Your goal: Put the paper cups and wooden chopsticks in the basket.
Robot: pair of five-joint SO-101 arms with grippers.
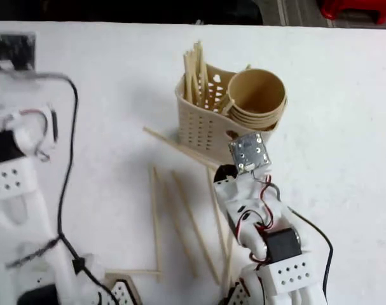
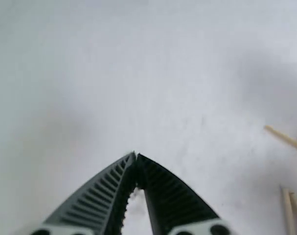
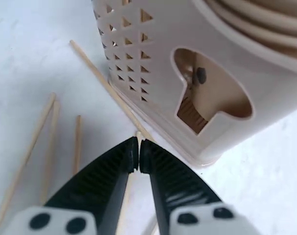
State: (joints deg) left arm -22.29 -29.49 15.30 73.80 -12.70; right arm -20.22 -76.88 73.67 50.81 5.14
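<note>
- right gripper (image 3: pixel 138 149): jaws together, tips low over the table (image 3: pixel 31 39), just beside the basket's (image 3: pixel 153 63) bottom edge. They sit at the end of a chopstick (image 3: pixel 96 73) lying along that wall. Can't tell if it's pinched.
- left gripper (image 2: pixel 136 159): jaws together, over bare table, well apart from the basket.
- paper cups (image 1: pixel 259 95): nested stack, inside the basket at one end.
- upright chopsticks (image 1: pixel 196 70): bundle standing in the basket's other end.
- loose chopsticks (image 1: pixel 156 222): several flat on the table, between the arms.

White table (image 1: pixel 116 76), red object (image 1: pixel 358 7) beyond.
</note>
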